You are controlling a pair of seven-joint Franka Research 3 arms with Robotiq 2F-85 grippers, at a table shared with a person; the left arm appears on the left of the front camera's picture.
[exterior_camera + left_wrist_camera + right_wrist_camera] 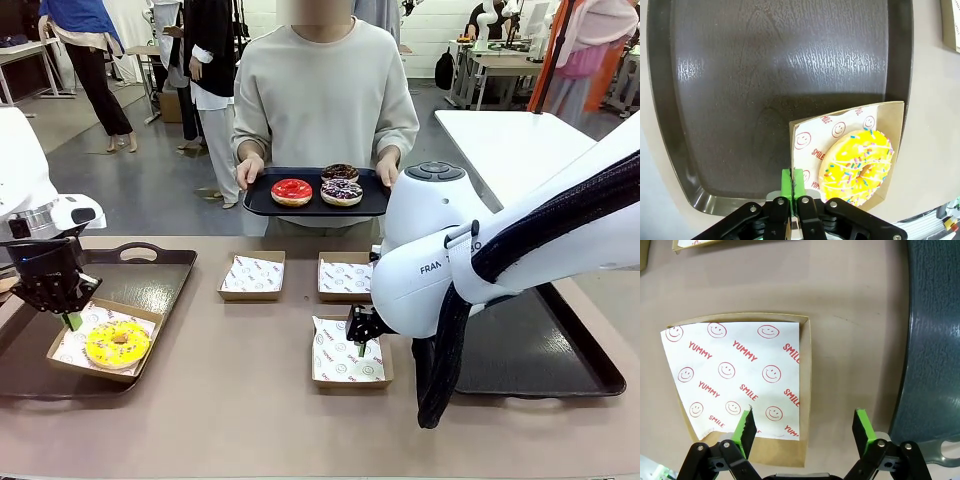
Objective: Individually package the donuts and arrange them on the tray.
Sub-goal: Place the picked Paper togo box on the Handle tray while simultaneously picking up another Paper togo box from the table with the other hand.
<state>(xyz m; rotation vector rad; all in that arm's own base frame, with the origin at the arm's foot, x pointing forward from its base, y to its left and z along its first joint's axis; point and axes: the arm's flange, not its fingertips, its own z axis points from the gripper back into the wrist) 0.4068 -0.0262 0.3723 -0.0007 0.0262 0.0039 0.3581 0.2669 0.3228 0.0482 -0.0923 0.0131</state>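
The yellow donut (pixel 118 343) (pixel 858 166) lies flat in a paper-lined cardboard box (pixel 150 345) (pixel 895 130) that sits on the near part of the dark left tray (pixel 150 280) (pixel 765 75). The left gripper (pixel 72 320) (pixel 792 182) hangs at that box's left side wall with its green pads clenched together. Whether a sliver of cardboard or paper is pinched between them cannot be told. The other 3 donuts sit on a small black tray (pixel 262 203) held by the person's 2 hands (pixel 249 170) at the far side of the table: the red donut (pixel 291 191) to the left, the purple donut (pixel 341 192) just beside it, and the brown donut (pixel 340 173) behind the purple one. On the table between stand 3 empty lined boxes, 2 in a far row (pixel 252 275) and 1 nearer (pixel 347 352) (pixel 805 340). The right gripper (pixel 360 335) (pixel 805 425) hovers over that nearer box's edge, released, its jaws wide apart and holding nothing. Beside it lies the dark right tray (pixel 560 350) (pixel 935 340).
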